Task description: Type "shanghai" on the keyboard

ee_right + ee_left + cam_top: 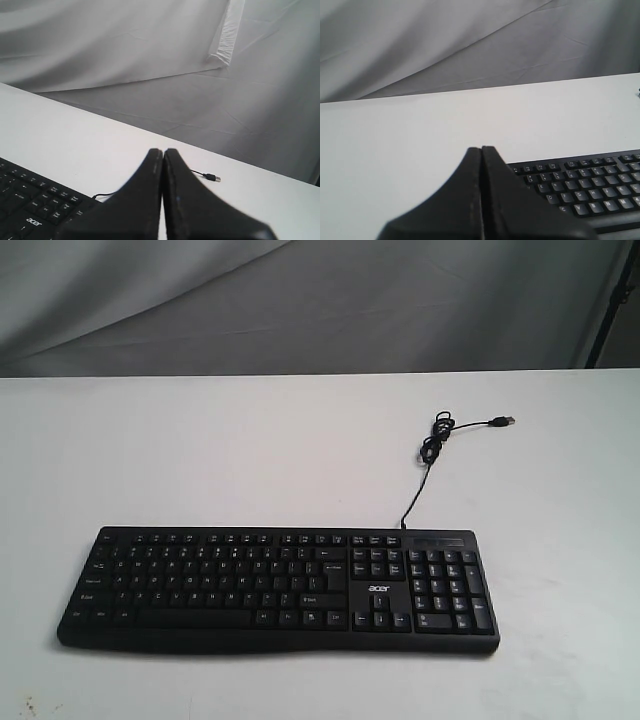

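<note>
White bench, black acer keyboard lying flat on it, both end effectors closed tight and holding nothing.
Left end effector sits near the keyboard's left end, right end effector near its number-pad end. Each has its fingers pressed together. A thin cable leaves the keyboard's rear edge and coils behind it. The USB plug lies loose just past the coil.

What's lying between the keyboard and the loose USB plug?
In the exterior view, only the thin black cable from the keyboard, bunched in a coil near the USB plug; otherwise bare table.
</note>
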